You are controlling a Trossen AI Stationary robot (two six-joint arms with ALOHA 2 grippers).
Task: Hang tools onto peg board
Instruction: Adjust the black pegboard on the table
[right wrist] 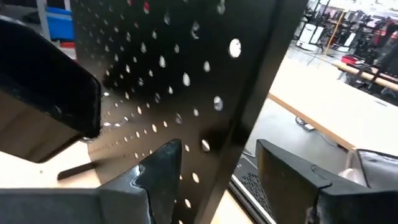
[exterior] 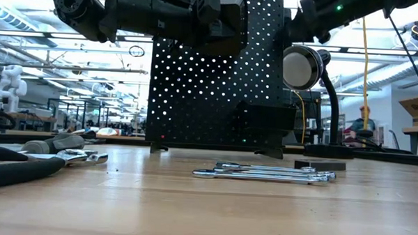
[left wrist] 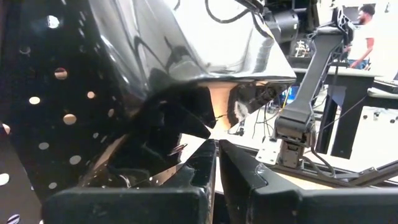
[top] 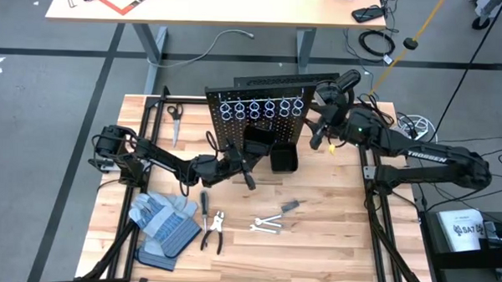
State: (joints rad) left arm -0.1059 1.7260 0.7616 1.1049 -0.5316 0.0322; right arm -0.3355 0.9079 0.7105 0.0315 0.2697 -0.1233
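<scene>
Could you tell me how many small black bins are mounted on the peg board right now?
2: one bin below the middle rings of the peg board, the other bin lower, toward the board's right edge. The left arm could hide more.

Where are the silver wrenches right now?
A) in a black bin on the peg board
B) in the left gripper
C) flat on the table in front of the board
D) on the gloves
C: the silver wrenches lie flat on the wooden table, in front of the peg board, untouched.
</scene>
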